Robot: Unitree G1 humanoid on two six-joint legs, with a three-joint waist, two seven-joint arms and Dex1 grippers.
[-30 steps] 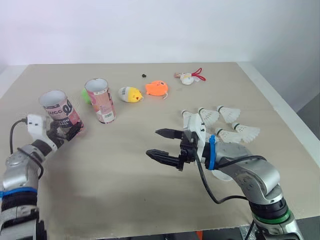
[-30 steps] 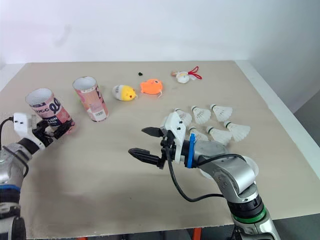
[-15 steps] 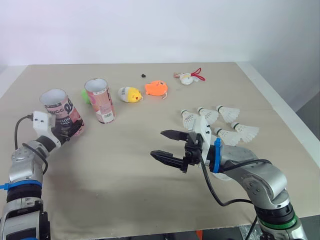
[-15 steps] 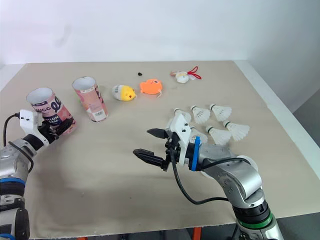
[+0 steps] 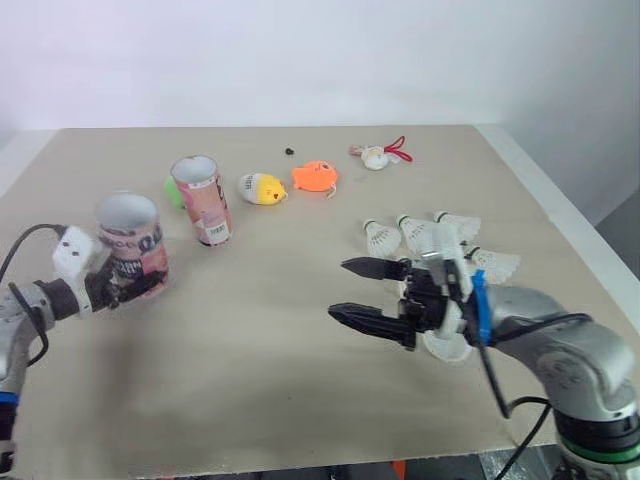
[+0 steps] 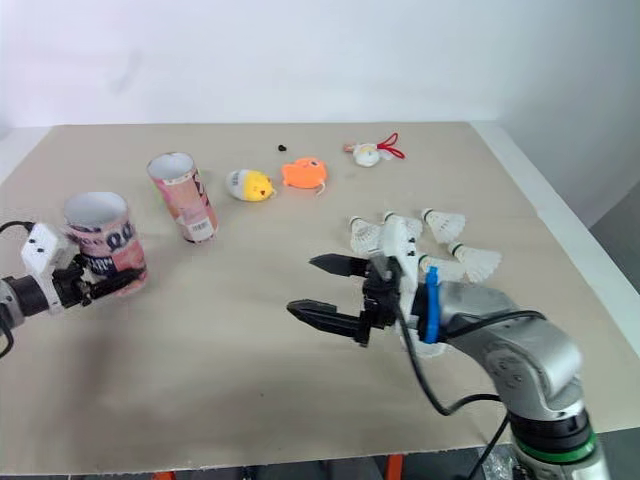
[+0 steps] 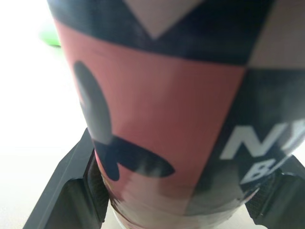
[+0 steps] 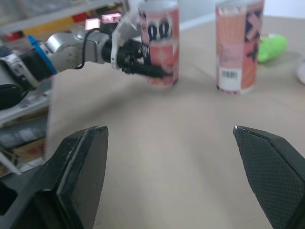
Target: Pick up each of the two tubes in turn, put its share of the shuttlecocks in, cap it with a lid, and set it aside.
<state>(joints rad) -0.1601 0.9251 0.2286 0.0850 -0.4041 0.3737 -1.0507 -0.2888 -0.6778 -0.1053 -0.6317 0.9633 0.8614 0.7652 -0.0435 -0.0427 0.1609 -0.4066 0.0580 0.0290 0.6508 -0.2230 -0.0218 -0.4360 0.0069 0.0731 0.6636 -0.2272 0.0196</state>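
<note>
My left gripper (image 5: 135, 284) is shut on a pink and black tube (image 5: 132, 243), which stands upright with its open mouth up at the table's left. In the left wrist view its fingers (image 7: 71, 191) clamp the tube's base (image 7: 167, 119). The second tube (image 5: 202, 198) stands open behind it, upright. Several white shuttlecocks (image 5: 440, 235) lie at the right. My right gripper (image 5: 362, 292) hovers open and holds nothing at mid-table, just left of the shuttlecocks. A white round piece (image 5: 446, 346) shows beneath my right wrist.
Behind the tubes lie a green object (image 5: 173, 190), a yellow toy (image 5: 262, 188), an orange toy (image 5: 314, 177), a small black bit (image 5: 289, 152) and a white toy with red cord (image 5: 378, 155). The table's right edge (image 5: 560, 220) runs close to the shuttlecocks.
The held tube has gone from tilted to upright in my left gripper and sits a little nearer. My right gripper has drifted to the right, still open.
</note>
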